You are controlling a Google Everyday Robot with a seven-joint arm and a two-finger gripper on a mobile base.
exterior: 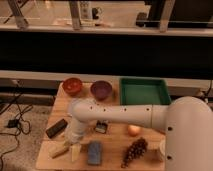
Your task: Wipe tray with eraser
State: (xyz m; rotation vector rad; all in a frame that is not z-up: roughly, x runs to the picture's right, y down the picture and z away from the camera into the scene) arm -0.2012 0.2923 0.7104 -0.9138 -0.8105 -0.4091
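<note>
**Reach for eraser: not yet gripped**

The gripper [74, 140] hangs low over the left part of the table [116, 141], jaws spread wide and holding nothing. The eraser [56, 128] lies flat near the left edge, just beside the gripper and apart from it. The tray [144, 80] sits at the far right corner, well apart from both.

Step in hand, by my reading: the approach to pick up. Next move calls for shifting left over the eraser, lining the jaws across its narrow side, lowering and closing. The sponge [94, 152] close by is a likely mix-up.
</note>
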